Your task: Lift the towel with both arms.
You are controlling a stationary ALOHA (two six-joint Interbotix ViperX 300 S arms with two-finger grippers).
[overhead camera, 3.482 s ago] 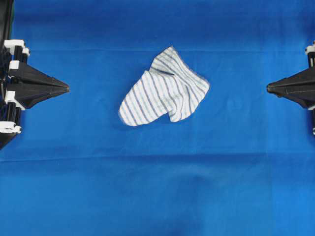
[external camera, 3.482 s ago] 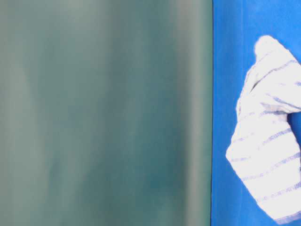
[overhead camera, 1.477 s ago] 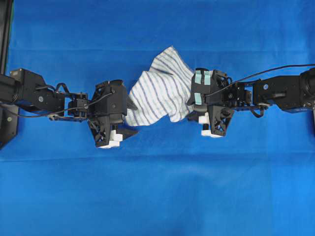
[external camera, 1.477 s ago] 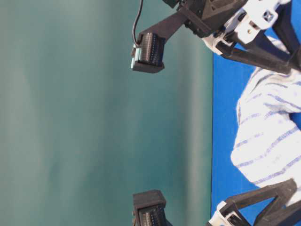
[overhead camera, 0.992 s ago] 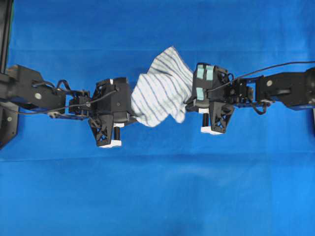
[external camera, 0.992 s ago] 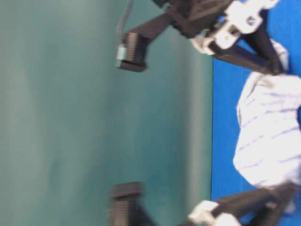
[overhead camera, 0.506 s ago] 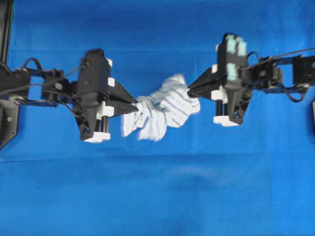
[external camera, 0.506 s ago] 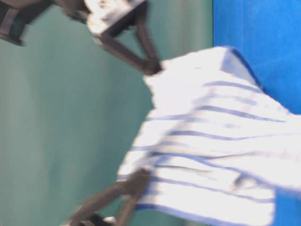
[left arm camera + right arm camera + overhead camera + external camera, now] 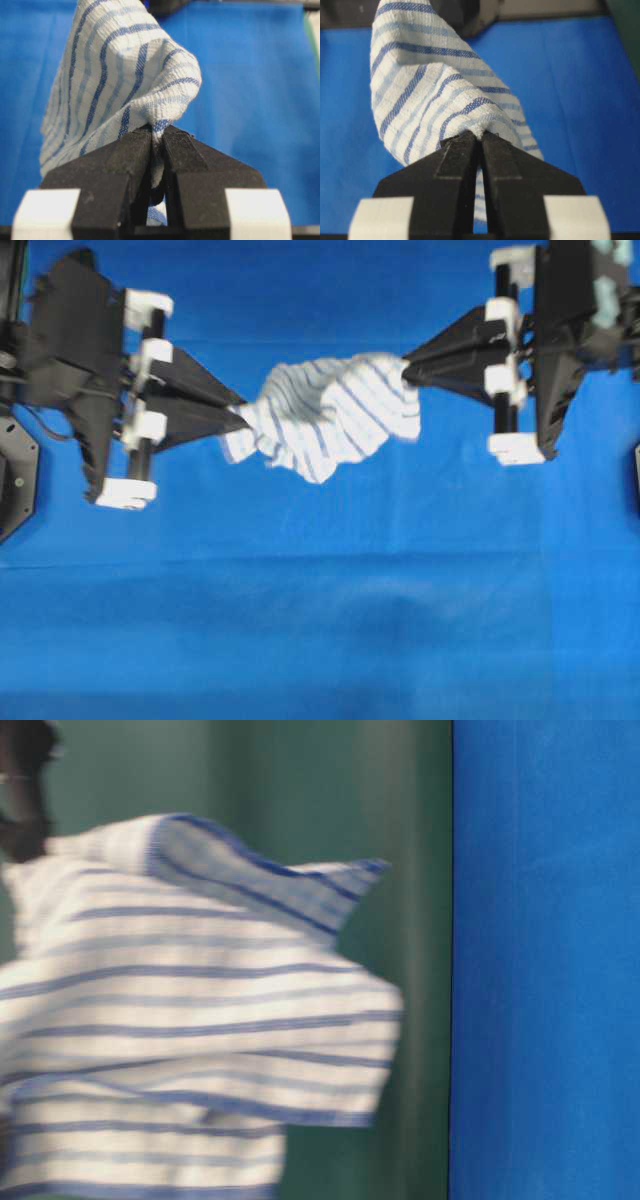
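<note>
The left gripper [image 9: 238, 408] and right gripper [image 9: 408, 368] are each pinching an end of the towel [image 9: 325, 415], which is sagging between them above the tablecloth [image 9: 320, 620]. The right one is biting only a thin edge, so further spreading risks tugging an end free.

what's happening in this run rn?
Two arms are holding one towel between them. The left gripper is shut on one end and the right gripper is shut on the other; both wrist views show cloth pinched between closed fingertips. The towel hangs bunched between them, clear of the blue tablecloth, as the table-level view shows. The lift looks done or nearly so.
</note>
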